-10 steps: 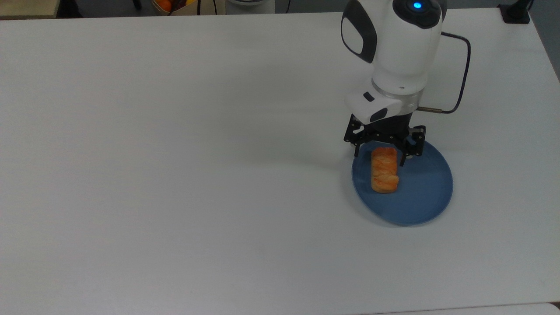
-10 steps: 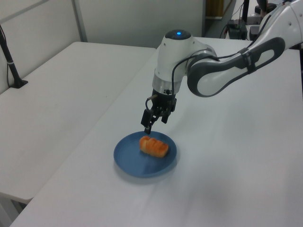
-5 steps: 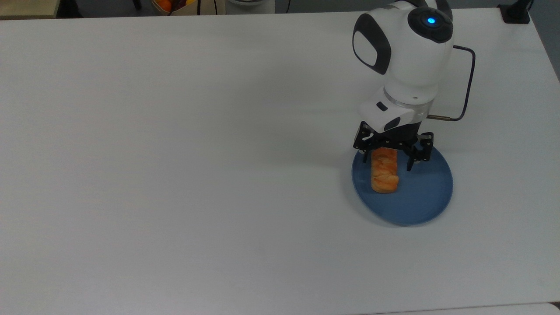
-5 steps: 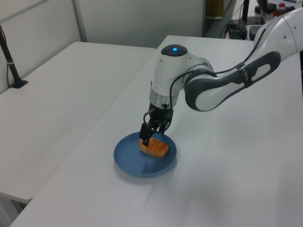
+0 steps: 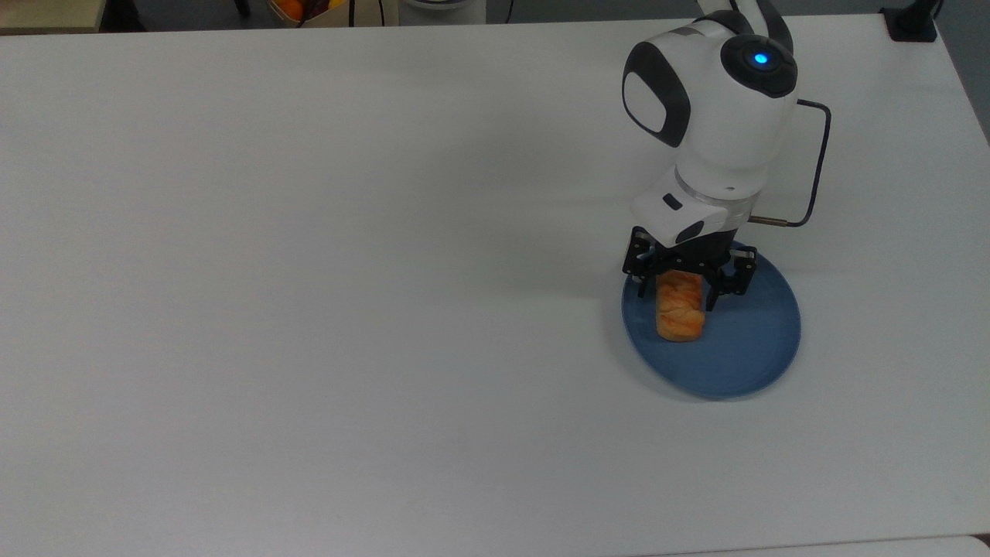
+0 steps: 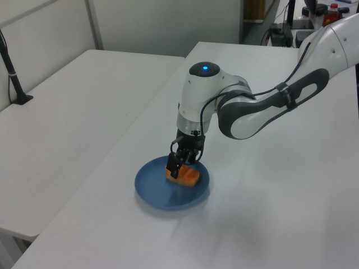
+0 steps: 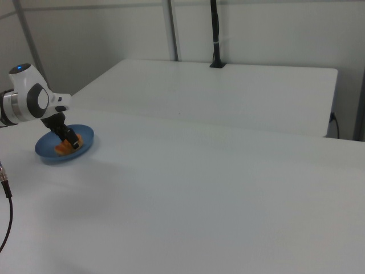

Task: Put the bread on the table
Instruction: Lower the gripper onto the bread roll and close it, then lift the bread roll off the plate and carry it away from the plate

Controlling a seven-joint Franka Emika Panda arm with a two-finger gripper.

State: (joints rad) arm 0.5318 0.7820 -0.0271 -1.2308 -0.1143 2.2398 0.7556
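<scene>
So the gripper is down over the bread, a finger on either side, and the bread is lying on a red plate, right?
Not quite: the plate is blue, not red, as the top view shows. The rest holds: the gripper is down over the bread, a finger on either side, and the bread lies on that plate.

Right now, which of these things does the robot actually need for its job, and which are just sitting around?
Needed:
bread
table
gripper, open, straddling the bread's far end
blue plate, with the bread on it

Just around:
black pole on the other table
</scene>
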